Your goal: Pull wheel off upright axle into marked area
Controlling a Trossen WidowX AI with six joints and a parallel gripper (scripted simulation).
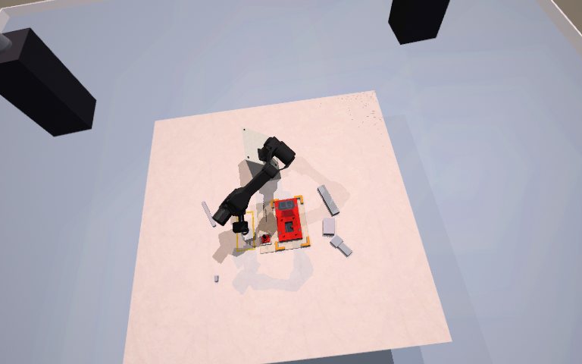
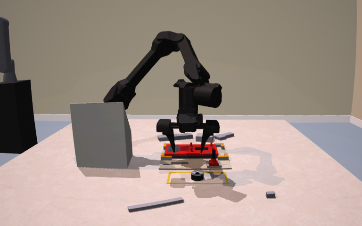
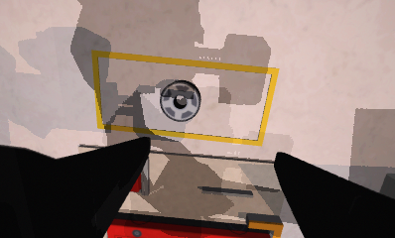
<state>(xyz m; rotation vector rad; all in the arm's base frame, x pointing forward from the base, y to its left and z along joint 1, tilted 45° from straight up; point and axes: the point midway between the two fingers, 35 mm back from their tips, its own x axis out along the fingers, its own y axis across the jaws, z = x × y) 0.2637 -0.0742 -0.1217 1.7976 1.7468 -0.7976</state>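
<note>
Gripper: the black gripper [image 1: 241,227] [image 2: 187,152] [image 3: 211,151] is spread wide, nothing between its tapered fingers; both tips are raised off the counter [image 1: 330,293] [image 2: 65,196] [image 3: 309,30]. From the top its fingers are mostly hidden by its own body; the wrist view crops their rear parts.
Wheel: off the axle, the wheel [image 1: 245,233] [image 2: 197,177] [image 3: 180,116] lies flat below the gripper, apart from both fingers. It is a short, dark cylinder with a paler, spoked face and round central hole; the top view shows only a sliver beside the gripper.
Marked area: a thin yellow outline [image 1: 254,230] [image 2: 197,183] [image 3: 185,61], four-sided, wholly around the wheel; the gripper and arm [image 1: 255,184] [image 2: 143,65] cover part of it from the top.
Axle: the slim black axle [image 1: 264,236] [image 2: 213,153] stands upright on a red foot [image 2: 213,163], beside and lower than the gripper; in the wrist view a finger hides most of that foot.
Red body: a smooth, oblong red body [image 1: 289,214] [image 2: 177,154] [image 3: 160,230] with dark recesses, lower than the gripper, cropped in the wrist view.
Counter surface: pale pink, faintly mottled, crossed by overlapping shadows beneath the gripper.
</note>
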